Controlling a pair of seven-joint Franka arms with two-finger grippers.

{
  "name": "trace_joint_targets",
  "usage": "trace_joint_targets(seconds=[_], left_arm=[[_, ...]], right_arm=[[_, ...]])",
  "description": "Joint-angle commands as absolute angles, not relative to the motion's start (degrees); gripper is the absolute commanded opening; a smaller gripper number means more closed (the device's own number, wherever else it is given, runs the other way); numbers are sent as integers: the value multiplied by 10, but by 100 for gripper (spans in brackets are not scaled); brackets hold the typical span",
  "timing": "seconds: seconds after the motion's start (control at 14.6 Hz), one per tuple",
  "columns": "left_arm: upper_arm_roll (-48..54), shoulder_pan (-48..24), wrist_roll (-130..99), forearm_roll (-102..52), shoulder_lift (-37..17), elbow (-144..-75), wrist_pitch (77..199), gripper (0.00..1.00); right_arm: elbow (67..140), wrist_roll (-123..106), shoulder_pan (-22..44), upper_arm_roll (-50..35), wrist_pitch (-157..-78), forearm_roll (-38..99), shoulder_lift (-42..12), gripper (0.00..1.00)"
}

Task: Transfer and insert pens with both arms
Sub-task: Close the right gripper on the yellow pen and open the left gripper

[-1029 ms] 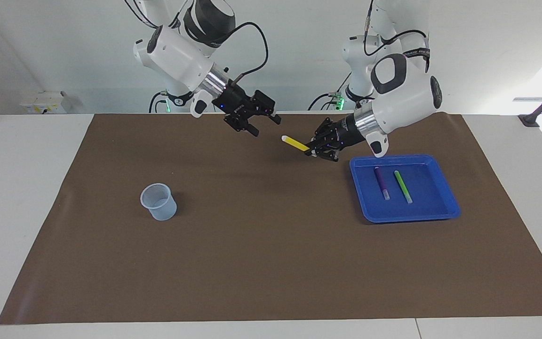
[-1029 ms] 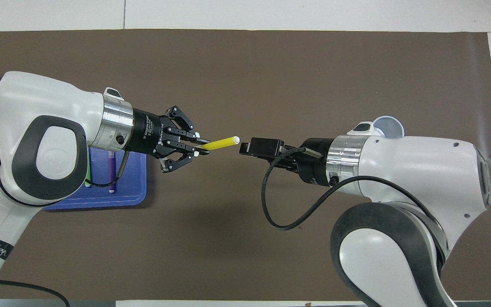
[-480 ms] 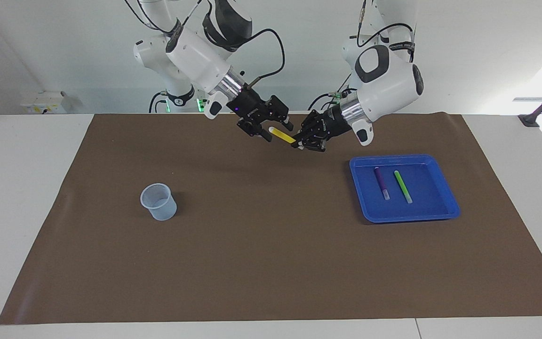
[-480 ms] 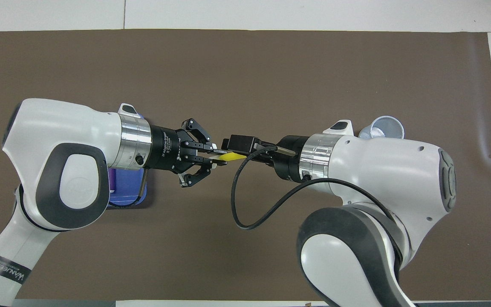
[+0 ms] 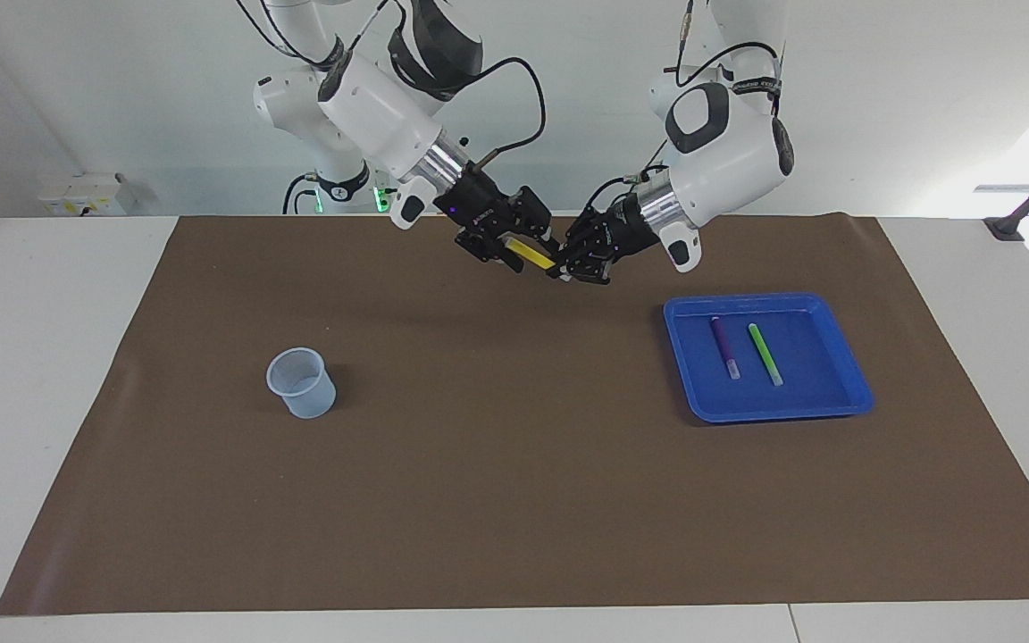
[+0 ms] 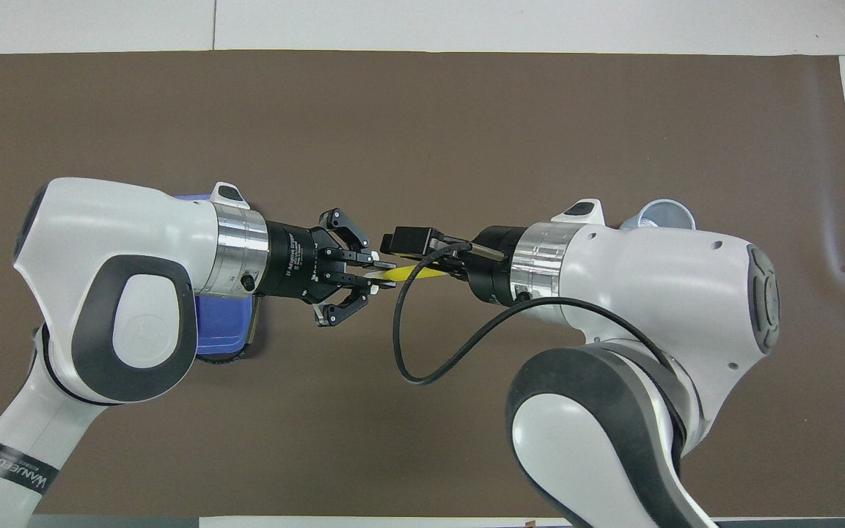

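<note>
In the overhead view the left arm (image 6: pixel 122 293) hides most of the blue tray (image 6: pixel 224 334).

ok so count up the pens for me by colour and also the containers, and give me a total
Yellow pen: 1, held in the air by the left end effector
Purple pen: 1, in the tray
Green pen: 1, in the tray
Blue tray: 1
Clear cup: 1
Total: 5

Facing cam vs overhead; shared table (image 5: pixel 514 500)
</note>
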State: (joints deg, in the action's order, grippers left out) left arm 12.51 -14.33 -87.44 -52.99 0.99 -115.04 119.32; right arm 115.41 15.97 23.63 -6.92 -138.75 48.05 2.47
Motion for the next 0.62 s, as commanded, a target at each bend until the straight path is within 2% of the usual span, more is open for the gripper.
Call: trace_joint_targets(seconds=[0.0,0.55], left_arm=[[119,-149,-863,-541,30,-1172,1203,0],[119,-149,-863,-541,30,-1172,1205,0]], right_arm=[[1145,170,222,-67,-1327,441,27,75],[1144,174,216,-70,-1320,418,33,69]])
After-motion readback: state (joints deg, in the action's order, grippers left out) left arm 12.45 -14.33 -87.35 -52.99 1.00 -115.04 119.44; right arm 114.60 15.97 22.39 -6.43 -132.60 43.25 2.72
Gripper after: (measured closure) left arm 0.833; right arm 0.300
